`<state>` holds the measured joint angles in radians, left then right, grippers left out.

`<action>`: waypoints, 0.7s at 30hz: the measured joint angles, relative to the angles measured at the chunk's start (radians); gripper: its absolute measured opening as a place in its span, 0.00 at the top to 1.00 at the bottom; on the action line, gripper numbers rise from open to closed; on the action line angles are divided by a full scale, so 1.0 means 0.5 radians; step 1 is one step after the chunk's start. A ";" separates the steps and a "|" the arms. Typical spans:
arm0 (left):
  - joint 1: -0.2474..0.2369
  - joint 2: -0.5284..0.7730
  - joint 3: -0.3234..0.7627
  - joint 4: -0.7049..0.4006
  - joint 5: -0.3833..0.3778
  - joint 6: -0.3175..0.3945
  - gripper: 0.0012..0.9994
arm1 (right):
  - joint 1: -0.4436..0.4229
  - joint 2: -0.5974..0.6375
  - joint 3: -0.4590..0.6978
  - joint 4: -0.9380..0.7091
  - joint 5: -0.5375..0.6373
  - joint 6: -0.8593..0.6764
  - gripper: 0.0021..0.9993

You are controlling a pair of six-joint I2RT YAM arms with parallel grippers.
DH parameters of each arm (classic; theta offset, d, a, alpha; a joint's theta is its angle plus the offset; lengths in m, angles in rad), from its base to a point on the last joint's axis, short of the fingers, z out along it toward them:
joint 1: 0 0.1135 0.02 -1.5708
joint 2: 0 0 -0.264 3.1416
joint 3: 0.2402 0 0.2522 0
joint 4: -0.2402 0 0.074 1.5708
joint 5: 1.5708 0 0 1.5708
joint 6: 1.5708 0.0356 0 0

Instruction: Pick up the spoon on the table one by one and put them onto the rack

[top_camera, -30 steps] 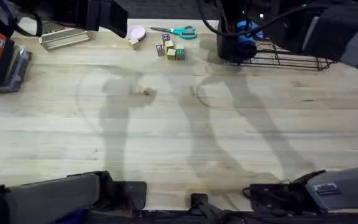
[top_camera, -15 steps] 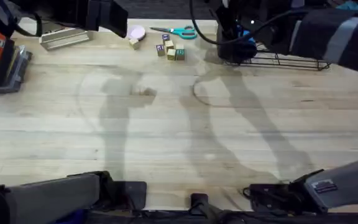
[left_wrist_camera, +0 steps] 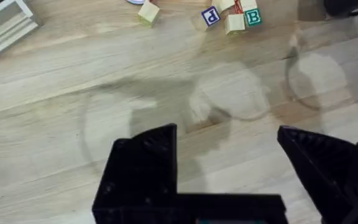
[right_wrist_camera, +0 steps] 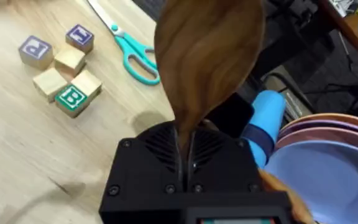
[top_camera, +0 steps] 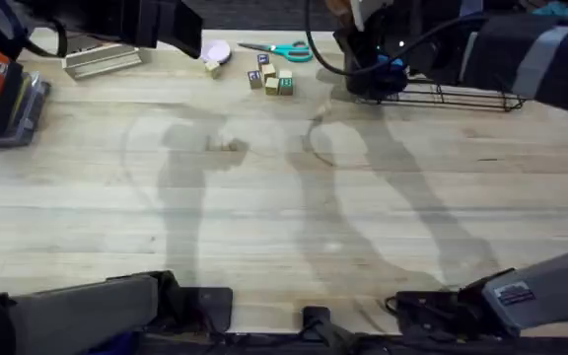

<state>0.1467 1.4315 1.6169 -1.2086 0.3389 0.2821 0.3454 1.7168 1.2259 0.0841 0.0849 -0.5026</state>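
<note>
One spoon (right_wrist_camera: 207, 56) is clamped by its handle in the right gripper (right_wrist_camera: 188, 171), over the rack (top_camera: 452, 96) — placing step; next, lower it into the holder. Left gripper (left_wrist_camera: 229, 165) hovers over the table (top_camera: 284, 197), fingers apart, empty.

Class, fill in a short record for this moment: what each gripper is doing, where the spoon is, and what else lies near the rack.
right gripper: shut on the brown spoon, bowl pointing away from the wrist
left gripper: open, holding nothing, above bare table
rack: black wire, at the table's far right
beside spoon: blue cup, lavender plate
nearby: teal scissors, letter blocks
</note>
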 joint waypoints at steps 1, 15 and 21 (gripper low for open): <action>0.000 0.000 0.000 0.001 0.000 0.000 0.01 | 0.000 0.000 0.000 -0.017 0.000 0.000 0.97; 0.000 0.000 0.000 0.000 0.000 0.000 0.01 | -0.026 0.000 0.000 -0.095 0.001 -0.005 0.73; 0.000 0.000 0.000 0.001 0.000 0.000 0.01 | -0.026 0.000 0.000 -0.082 0.002 -0.006 0.68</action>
<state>0.1467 1.4315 1.6169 -1.2083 0.3387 0.2821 0.3325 1.7168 1.2259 0.0431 0.0856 -0.5056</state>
